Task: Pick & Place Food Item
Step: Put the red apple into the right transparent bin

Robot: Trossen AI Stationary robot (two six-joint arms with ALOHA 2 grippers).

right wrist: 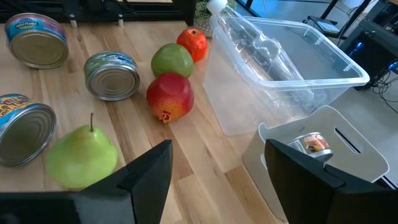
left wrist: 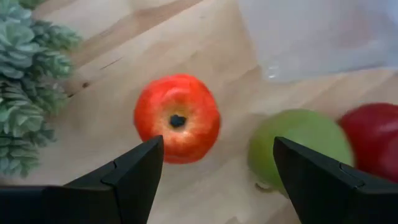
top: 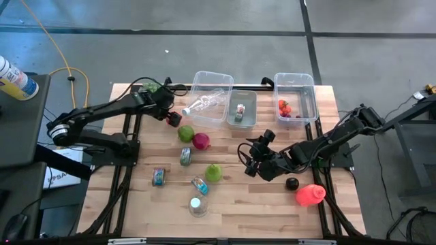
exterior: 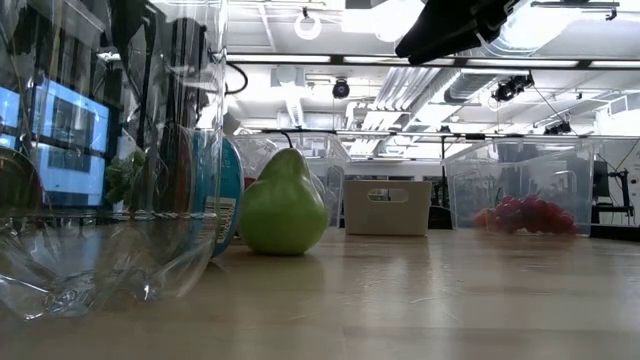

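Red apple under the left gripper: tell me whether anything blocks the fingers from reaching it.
Nothing visible does. The left gripper hangs open over the round red apple, bare wooden table all around it. The green apple and leafy green vegetable lie off to the sides, clear of it.

A yellow cable [top: 68,68] loops on the floor at ten o'clock of the bench [top: 238,204]. Farther out, a white-and-blue bottle [top: 15,78] lies on a dark stand.

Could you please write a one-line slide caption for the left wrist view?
Open left tool hovers above a red apple, beside a green apple.
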